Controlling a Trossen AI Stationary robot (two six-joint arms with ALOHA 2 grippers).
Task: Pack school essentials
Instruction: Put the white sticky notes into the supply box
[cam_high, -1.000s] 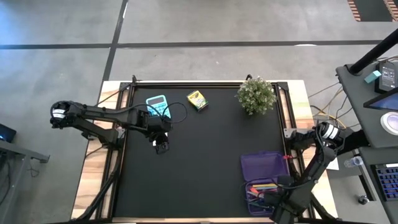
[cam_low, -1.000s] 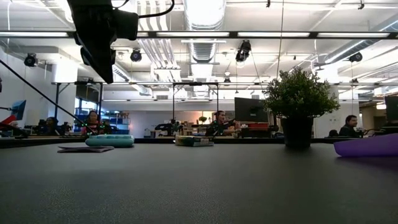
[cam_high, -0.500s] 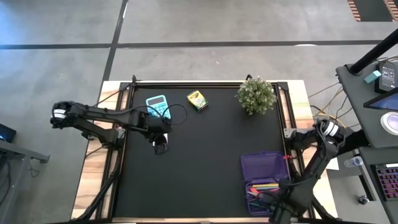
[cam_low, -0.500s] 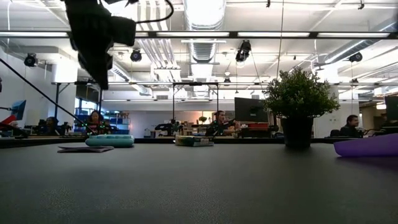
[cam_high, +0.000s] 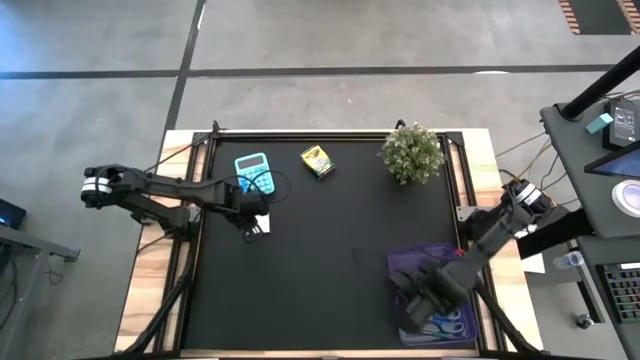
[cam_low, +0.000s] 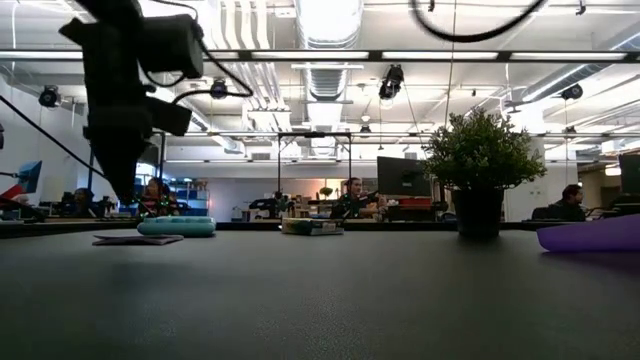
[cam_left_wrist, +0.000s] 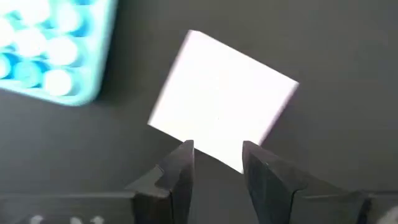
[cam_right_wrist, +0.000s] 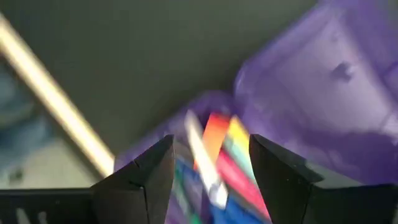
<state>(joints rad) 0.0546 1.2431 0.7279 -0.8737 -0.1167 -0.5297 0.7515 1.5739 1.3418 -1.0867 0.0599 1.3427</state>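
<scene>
Descent of my left gripper onto white note pad beside teal calculator, jaws narrowly apart, empty; right gripper swung over purple case, jaws apart, empty; pad's pick-up next.

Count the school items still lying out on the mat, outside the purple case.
3: the teal calculator at the far left, the yellow crayon box beside it, and the white note pad under the left tool. The arms may hide others.

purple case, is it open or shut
Open: the purple case lies with its lid folded back, and coloured pens show inside under the right gripper.
</scene>
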